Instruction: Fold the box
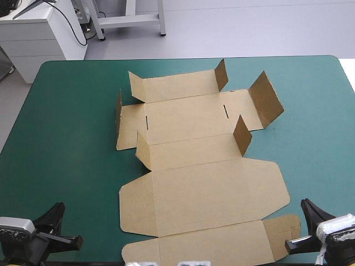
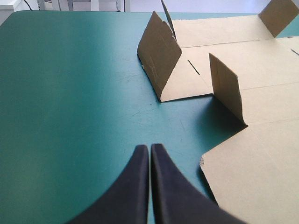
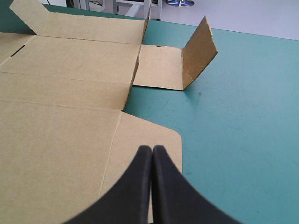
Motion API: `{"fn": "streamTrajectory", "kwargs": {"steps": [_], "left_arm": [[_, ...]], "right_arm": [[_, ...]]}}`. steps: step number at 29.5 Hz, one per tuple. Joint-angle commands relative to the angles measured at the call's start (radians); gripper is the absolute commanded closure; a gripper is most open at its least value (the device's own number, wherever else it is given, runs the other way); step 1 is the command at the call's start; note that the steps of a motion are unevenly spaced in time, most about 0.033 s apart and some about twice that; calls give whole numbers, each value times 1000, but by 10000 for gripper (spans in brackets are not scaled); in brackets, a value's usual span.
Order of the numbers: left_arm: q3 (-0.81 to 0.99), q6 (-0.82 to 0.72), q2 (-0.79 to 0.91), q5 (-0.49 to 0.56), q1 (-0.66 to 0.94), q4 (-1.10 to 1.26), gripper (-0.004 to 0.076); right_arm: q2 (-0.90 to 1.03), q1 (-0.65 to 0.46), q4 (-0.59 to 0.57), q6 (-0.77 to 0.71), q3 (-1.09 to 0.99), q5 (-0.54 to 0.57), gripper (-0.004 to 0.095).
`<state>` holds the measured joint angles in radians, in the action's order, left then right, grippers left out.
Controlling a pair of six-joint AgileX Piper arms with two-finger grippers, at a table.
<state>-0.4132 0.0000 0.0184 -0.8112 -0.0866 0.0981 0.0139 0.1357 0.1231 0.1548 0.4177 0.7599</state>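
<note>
Closed tight and holding nothing, my left end effector (image 2: pixel 150 147) is pointing over bare teal-green cover just beside the brown box (image 2: pixel 261 177), while my right end effector (image 3: pixel 152 148), likewise closed and empty, is sitting over a rounded corner at its near right. The tabletop (image 1: pixel 66 138) is carrying the box, which is lying mostly flat at the middle, with several small side flaps (image 1: pixel 242 136) standing up.

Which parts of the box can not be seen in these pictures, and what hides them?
- High view: the box's near edge is cut off at the bottom.
- Left wrist view: a raised flap hides the board behind it.
- Right wrist view: the right gripper covers part of a rounded flap.
</note>
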Motion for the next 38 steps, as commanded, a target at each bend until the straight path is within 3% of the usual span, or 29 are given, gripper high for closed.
{"fn": "streamTrajectory", "kwargs": {"steps": [1, 6, 17, 30, 38], "left_arm": [[-33, 0, 4, 74, -1, 4, 731], [-33, 0, 4, 74, -1, 4, 731], [-33, 0, 4, 74, -1, 4, 731], [-33, 0, 4, 74, -1, 4, 731], [-33, 0, 4, 74, -1, 4, 731]], "right_arm": [[24, 4, 3, 12, 26, -116, 929], [-17, 4, 26, 7, 45, -217, 925], [-539, 4, 208, 93, 331, -147, 925], [-1140, 4, 207, 166, 801, 126, 923], [-1401, 4, 205, 168, 1000, 228, 923]]}}
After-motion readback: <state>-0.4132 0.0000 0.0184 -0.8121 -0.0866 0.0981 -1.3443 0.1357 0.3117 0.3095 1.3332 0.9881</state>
